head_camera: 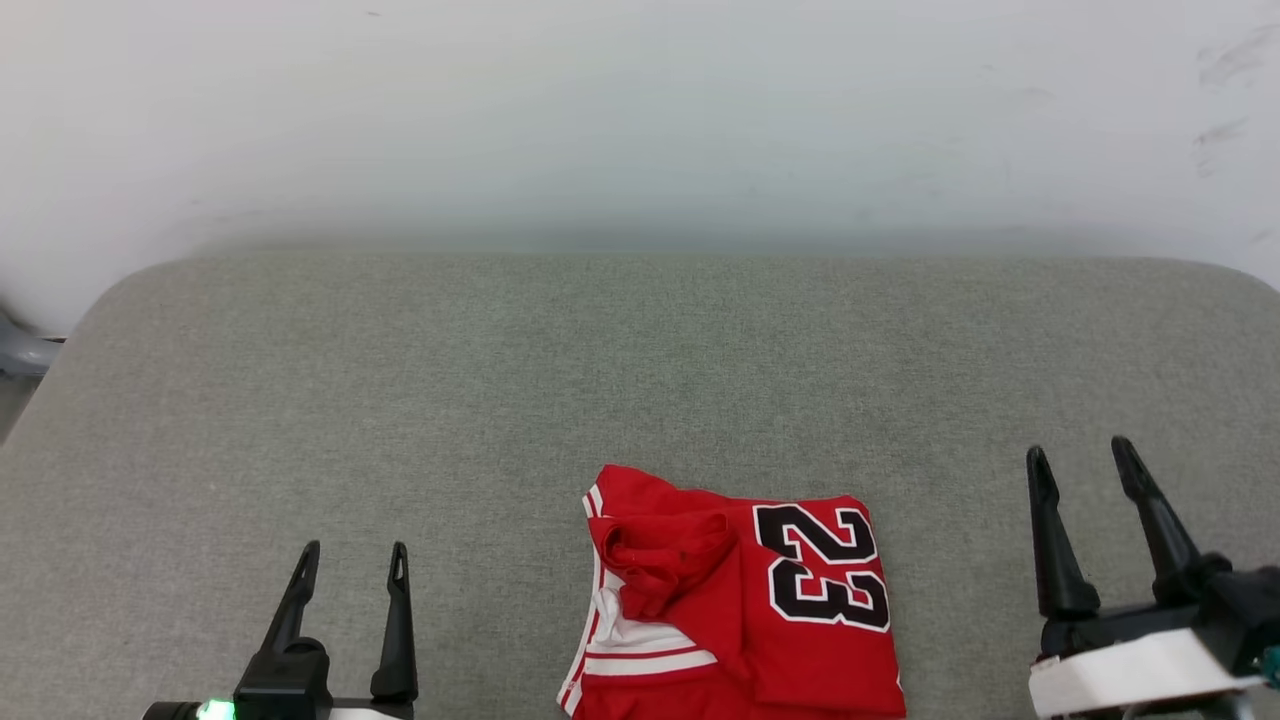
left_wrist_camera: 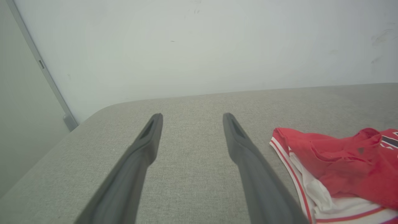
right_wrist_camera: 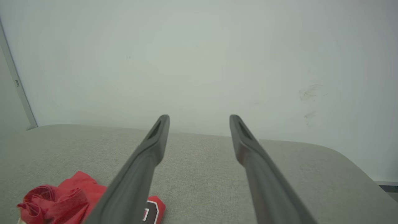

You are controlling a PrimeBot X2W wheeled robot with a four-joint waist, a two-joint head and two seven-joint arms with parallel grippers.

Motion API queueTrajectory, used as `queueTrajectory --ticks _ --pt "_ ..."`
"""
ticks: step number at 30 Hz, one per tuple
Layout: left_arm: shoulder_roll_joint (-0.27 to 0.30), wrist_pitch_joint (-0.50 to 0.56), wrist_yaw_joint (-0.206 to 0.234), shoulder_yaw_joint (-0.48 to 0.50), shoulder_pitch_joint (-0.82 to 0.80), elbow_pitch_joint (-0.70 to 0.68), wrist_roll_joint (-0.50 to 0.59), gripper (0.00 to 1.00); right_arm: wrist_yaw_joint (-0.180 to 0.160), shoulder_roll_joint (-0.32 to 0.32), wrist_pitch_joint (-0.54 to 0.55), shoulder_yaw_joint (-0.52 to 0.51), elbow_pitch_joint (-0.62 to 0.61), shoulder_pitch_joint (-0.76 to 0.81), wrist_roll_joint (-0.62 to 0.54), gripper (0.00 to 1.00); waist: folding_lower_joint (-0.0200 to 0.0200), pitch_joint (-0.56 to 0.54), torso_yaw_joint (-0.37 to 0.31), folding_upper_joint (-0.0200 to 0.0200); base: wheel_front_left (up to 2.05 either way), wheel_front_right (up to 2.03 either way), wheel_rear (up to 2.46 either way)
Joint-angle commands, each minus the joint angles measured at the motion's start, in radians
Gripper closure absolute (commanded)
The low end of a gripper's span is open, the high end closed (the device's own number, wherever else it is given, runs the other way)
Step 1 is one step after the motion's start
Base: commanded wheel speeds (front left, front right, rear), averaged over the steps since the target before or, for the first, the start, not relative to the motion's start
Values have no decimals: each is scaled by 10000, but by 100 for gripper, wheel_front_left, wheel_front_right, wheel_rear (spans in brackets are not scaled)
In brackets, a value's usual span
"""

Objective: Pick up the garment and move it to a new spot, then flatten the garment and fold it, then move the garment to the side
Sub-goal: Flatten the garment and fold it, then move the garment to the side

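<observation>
– Red jersey (head_camera: pixel 740 600) with a big 23 on it. Where is it?
– On the grey cloth top (head_camera: pixel 500 380), close to the near edge, in the middle. It makes a small pile, with one part bunched up and some white showing.
– Is anything holding it?
– No. The left gripper (head_camera: pixel 355 550) and the right gripper (head_camera: pixel 1080 450) sit one on each side, apart from it. Both have their fingers spread wide, with nothing between them.
– Why one on each side?
– I think so each can reach its own side of the jersey. The pile could be a messy jersey to pick up, or a folded one set down.
</observation>
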Motion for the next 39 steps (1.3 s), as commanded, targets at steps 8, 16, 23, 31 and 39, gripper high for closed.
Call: queueTrajectory --ticks 8,16,23,31,39 --pt "-60 -48 -116 -27 219 -45 -63 0 -8 435 -15 -40 -133 1140 126 0 1 -139 150 0 0 0 0" --pt "-77 -48 -135 16 249 43 -49 0 -8 540 -16 -22 -10 1415 115 0 1 -197 231 0 0 0 0" --pt "-101 -48 -144 34 231 114 -42 0 -8 564 -16 -82 76 1251 41 0 1 -204 267 0 0 0 0" --pt "-114 -48 -204 31 48 150 -15 0 -8 -188 296 -298 -172 -361 727 0 1 -116 305 0 0 0 0" --pt "-111 -48 -232 31 -56 121 9 0 -8 -1690 3631 958 -32 -2239 2329 0 1 39 431 0 0 0 0"
